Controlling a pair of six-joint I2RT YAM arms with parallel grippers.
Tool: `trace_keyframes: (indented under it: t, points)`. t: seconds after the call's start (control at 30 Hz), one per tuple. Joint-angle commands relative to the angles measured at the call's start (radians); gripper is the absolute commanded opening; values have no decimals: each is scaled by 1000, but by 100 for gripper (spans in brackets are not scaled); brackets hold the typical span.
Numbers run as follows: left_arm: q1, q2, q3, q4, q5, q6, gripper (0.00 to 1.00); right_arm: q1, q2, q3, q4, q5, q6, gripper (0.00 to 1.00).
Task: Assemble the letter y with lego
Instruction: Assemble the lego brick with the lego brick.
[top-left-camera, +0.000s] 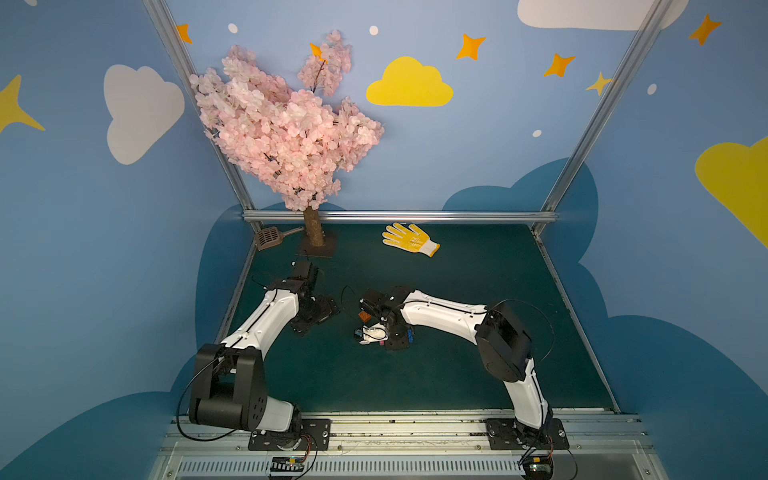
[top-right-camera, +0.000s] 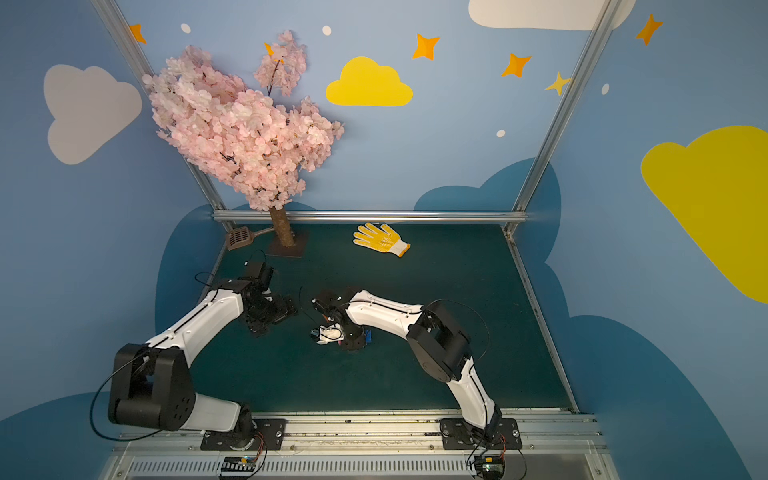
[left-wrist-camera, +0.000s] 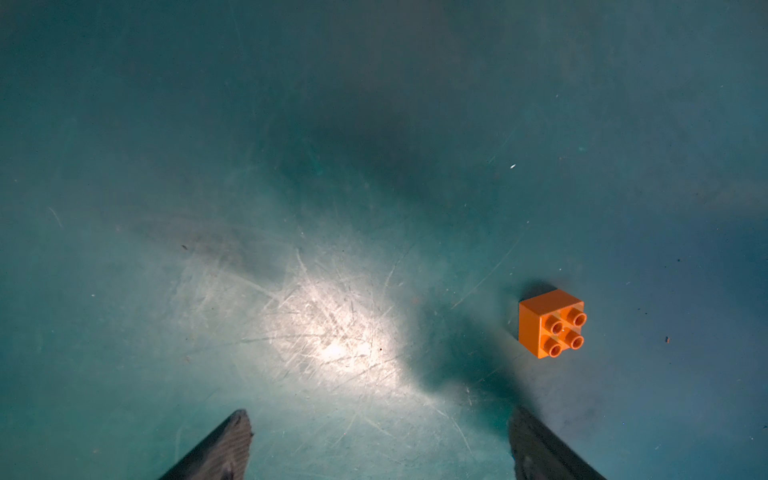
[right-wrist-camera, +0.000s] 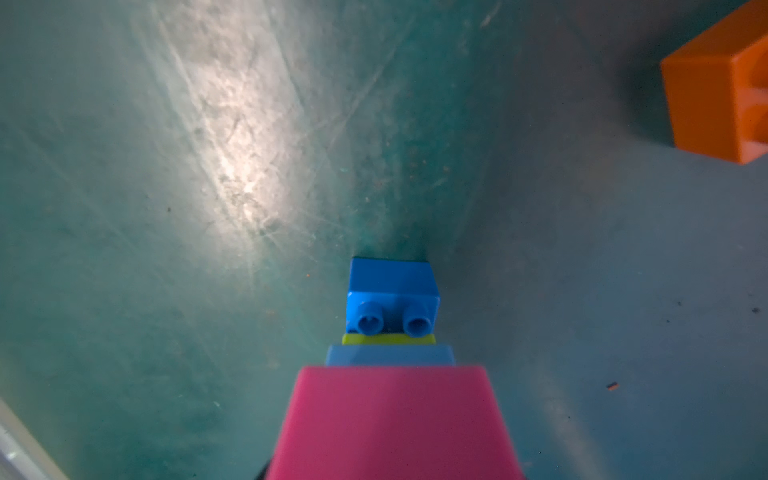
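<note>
Lego (right-wrist-camera: 392, 407) in my right gripper (top-left-camera: 387, 337), orange brick (left-wrist-camera: 552, 323) loose

My right gripper is closed on the lego, pink, light blue, green, dark blue joined, near the middle of the table (top-left-camera: 457, 365). My left gripper (left-wrist-camera: 380, 415) gapes empty beside the orange brick

Loose brick (top-left-camera: 364, 318) on mat (top-left-camera: 457, 374), glove (top-left-camera: 409, 239) well behind it

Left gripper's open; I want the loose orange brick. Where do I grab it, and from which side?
Probably from above: the orange brick sits alone, studs up, on the mat. Close the open left gripper on two opposite smooth side walls, leaving the studs free.
</note>
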Motion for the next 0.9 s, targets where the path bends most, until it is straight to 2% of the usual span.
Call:
trace_keyframes:
  t: [0.0, 0.37, 0.7, 0.87]
  points:
    - [4, -15, 10, -17, 5, 7, 96, -37, 94, -19, 34, -37, -16, 0]
    - [3, -15, 4, -15, 8, 7, 96, -42, 78, -73, 77, 74, -63, 0]
    - [4, -5, 7, -10, 18, 10, 96, -32, 126, 33, -50, 67, -75, 0]
    - [4, -4, 10, -11, 23, 15, 96, -13, 142, 55, -72, 110, -46, 0]
